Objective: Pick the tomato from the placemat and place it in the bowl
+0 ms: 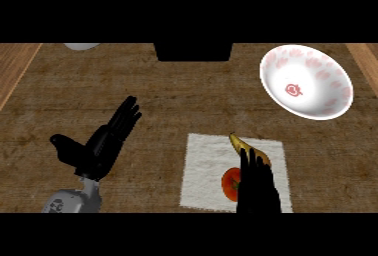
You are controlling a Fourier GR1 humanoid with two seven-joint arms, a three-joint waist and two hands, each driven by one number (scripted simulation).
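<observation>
A red tomato point(230, 183) lies on the white placemat point(207, 165) near the view's lower middle. My right hand point(258, 187) hangs over the tomato's right side and hides part of it, its fingers stretched forward and straight. Beyond the fingertips a yellow banana-like thing point(244, 145) rests on the mat. The white bowl point(304, 81) with red markings stands at the far right, well apart from the mat. My left hand point(100, 145) rests open at the left, fingers up.
A dark box-like object point(193, 51) stands at the back middle. A pale round thing point(81, 46) shows at the back left edge. Wooden strips point(15, 70) border the brown counter on both sides.
</observation>
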